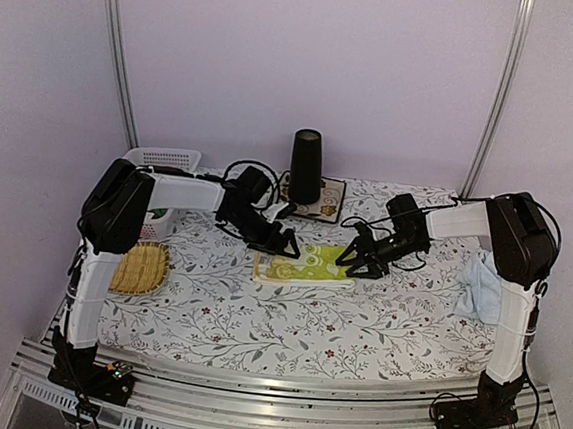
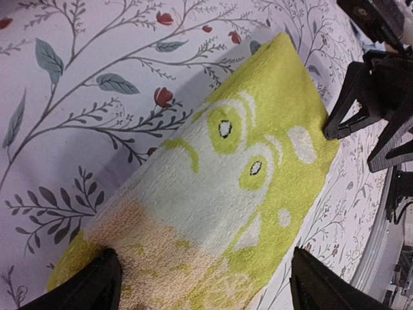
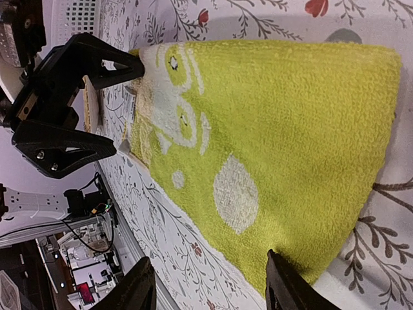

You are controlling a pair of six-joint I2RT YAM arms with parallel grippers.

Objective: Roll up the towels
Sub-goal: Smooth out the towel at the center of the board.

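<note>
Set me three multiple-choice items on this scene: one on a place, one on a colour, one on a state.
1. The light blue towel lies: A at the right edge of the table; B at its middle; C at its left edge.
2. The patterned towel between the pincers is mainly: A red; B yellow-green; C black.
3. The left pincer and right pincer are: A both shut; B left shut only; C both open.

A, it lies crumpled at the far right in the top view.
B, its ground is yellow-green in every view.
C, each wrist view shows its fingers spread wide.
</note>
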